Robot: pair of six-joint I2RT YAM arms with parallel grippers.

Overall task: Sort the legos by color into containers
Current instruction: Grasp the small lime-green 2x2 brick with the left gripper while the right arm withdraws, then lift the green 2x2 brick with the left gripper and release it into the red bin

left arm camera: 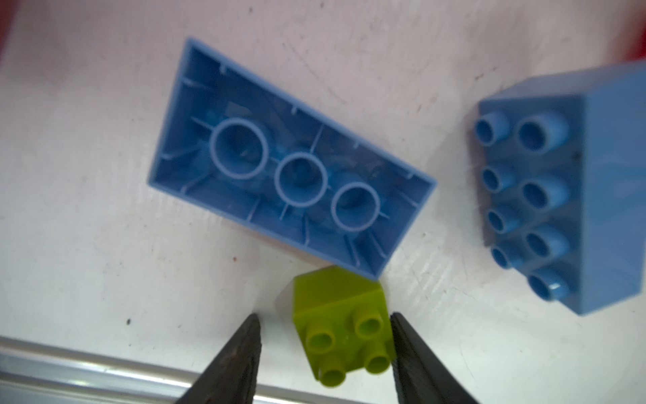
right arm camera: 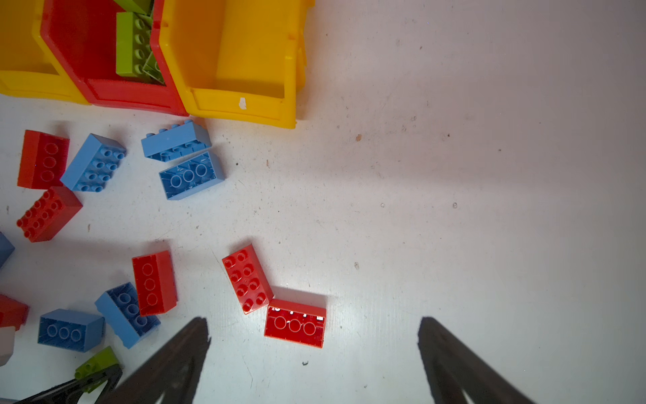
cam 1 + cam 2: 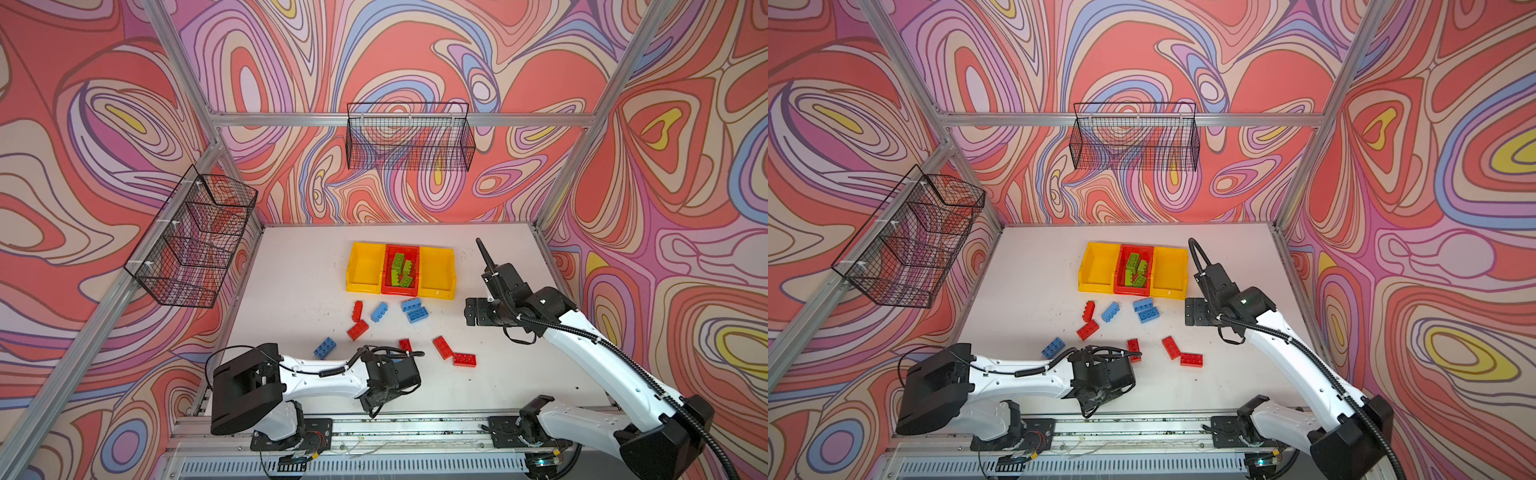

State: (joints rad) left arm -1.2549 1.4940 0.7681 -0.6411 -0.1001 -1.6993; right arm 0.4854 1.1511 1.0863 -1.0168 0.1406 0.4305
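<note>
A small lime green lego (image 1: 335,307) lies on the white table between the fingers of my left gripper (image 1: 324,314). It touches one finger (image 1: 405,349), and a gap is left to the other, so the gripper is open. Beside it lie an upturned blue lego (image 1: 290,164) and a blue lego on its side (image 1: 559,196). In both top views the arm covers the green one. The containers stand in a row: yellow (image 3: 363,266), red (image 3: 401,291) holding several green legos (image 3: 401,268), yellow (image 3: 436,270). Red legos (image 3: 442,347) and blue ones (image 3: 417,315) are scattered in front. My right gripper (image 2: 313,320) hovers open, holding nothing, near a red lego (image 2: 295,323).
Black wire baskets hang on the back wall (image 3: 409,137) and the left wall (image 3: 195,237). An aluminium rail (image 3: 374,428) runs along the table's front edge, close to my left gripper. Bare table lies to the right of the bins (image 2: 454,175).
</note>
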